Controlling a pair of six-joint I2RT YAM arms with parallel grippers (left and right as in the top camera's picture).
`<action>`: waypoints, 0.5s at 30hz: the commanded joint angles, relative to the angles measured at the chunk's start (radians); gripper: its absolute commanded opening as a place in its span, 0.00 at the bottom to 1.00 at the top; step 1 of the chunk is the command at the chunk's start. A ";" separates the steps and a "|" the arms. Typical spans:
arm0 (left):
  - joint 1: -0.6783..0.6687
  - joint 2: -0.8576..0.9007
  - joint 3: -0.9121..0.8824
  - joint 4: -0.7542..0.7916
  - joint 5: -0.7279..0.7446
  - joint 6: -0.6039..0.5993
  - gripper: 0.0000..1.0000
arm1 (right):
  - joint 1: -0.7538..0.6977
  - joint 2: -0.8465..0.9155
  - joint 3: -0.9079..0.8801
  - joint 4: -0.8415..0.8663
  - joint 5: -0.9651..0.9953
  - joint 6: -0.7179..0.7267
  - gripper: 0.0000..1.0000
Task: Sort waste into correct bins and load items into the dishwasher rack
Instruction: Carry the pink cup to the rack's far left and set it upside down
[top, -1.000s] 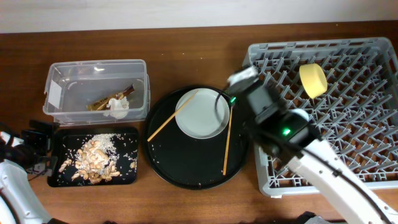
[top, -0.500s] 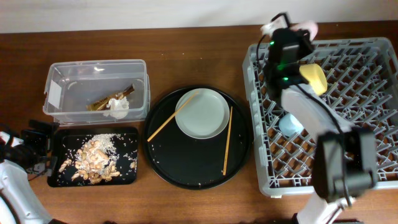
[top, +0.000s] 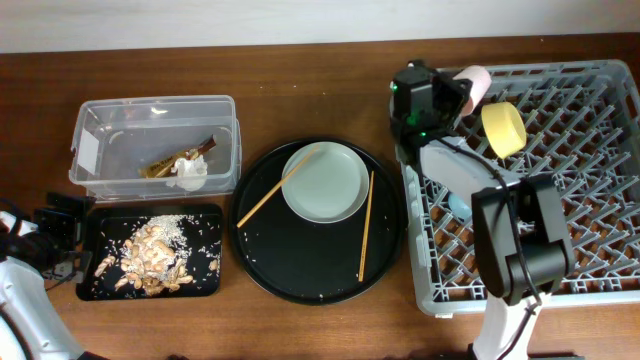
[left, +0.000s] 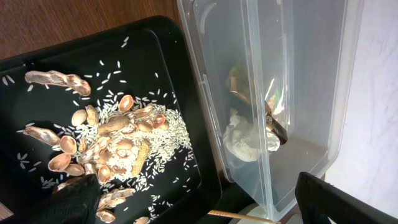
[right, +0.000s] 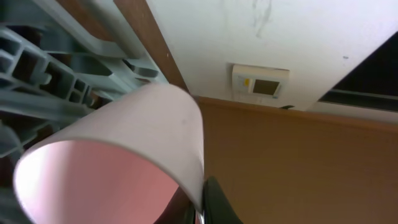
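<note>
My right gripper (top: 452, 92) is shut on the rim of the pink cup (top: 473, 82) and holds it on its side over the far left corner of the grey dishwasher rack (top: 560, 250). In the right wrist view the fingers (right: 202, 210) pinch the cup's wall (right: 137, 130). A yellow bowl (top: 503, 128) stands in the rack. The light blue cup (top: 457, 207) shows partly behind my right arm. The pale plate (top: 324, 182) and two chopsticks (top: 270, 192) (top: 366, 225) lie on the round black tray (top: 300, 275). My left gripper (top: 52, 232) (left: 199, 208) is open and empty.
The clear tub (top: 100, 115) (left: 298, 74) holds the wrapper (top: 178, 160) and the tissue (top: 190, 173) (left: 244, 142). The shallow black tray (top: 92, 285) (left: 50, 56) holds food scraps and rice (top: 152, 252) (left: 118, 140). My left gripper hovers at its left end.
My right arm has swung from the rack's near left side to its far left corner, with the pink cup in its grip. The left arm has not moved.
</note>
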 joint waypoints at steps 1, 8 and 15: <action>0.005 -0.013 0.016 -0.002 0.003 -0.006 0.99 | 0.030 0.018 -0.009 -0.013 0.088 -0.006 0.11; 0.005 -0.013 0.016 -0.002 0.003 -0.006 0.99 | 0.061 0.018 -0.009 -0.014 0.120 -0.005 0.13; 0.005 -0.013 0.016 -0.002 0.003 -0.006 0.99 | 0.075 -0.101 -0.009 -0.137 0.047 0.233 0.61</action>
